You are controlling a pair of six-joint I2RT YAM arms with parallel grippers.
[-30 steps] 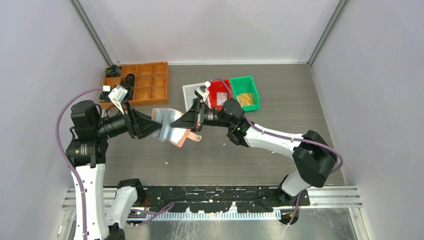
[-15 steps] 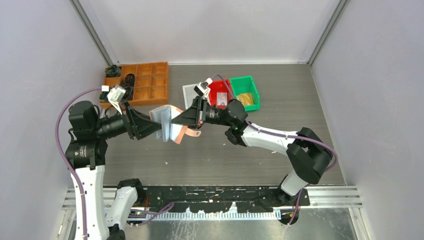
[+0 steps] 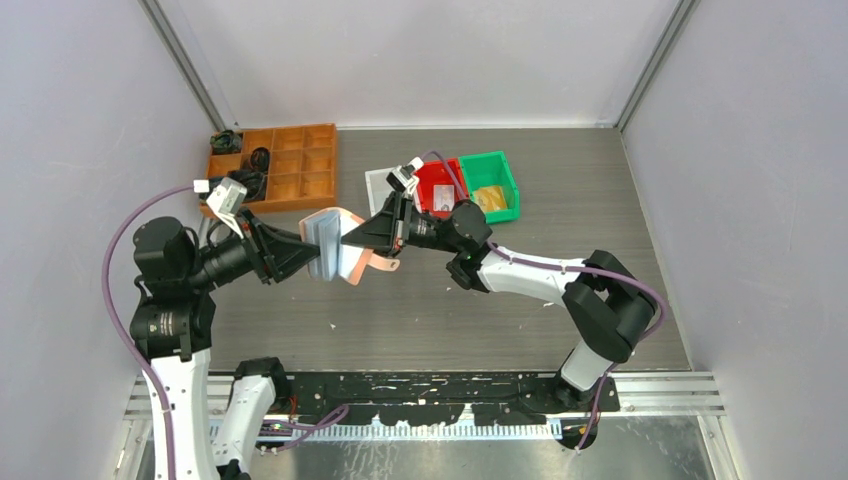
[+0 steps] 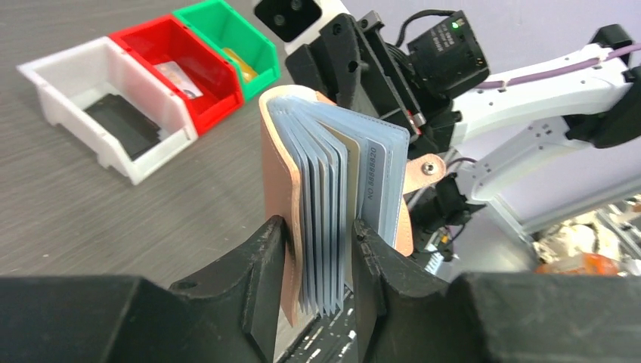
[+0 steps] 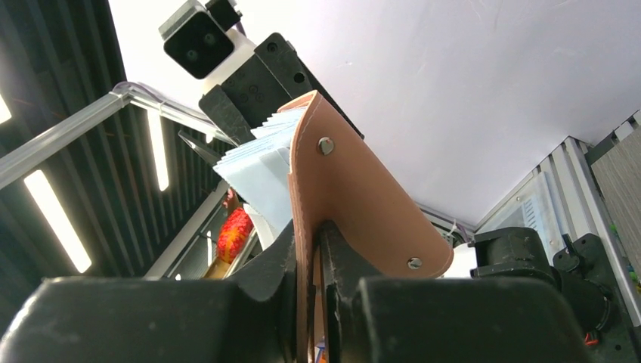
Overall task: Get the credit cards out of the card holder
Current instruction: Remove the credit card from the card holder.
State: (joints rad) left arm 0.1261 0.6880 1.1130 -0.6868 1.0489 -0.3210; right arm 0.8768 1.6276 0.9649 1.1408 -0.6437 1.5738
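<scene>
dark grey table [image 3: 560,290]; an orange compartment tray [image 3: 300,170] lies on it upper left, with white bin [image 3: 372,185], red bin [image 3: 432,178], green bin [image 3: 487,160] side by side at upper centre

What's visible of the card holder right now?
The card holder is salmon-pink, leather-like and stitched, held open above the table. Pale blue-grey sleeves fan from its spine; a whitish-grey credit card with printed digits shows in one. A rounded tab with a metal snap stud sticks out from one cover. The left pincer clamps one cover plus the sleeve stack; the right pincer pinches the other cover.
</scene>
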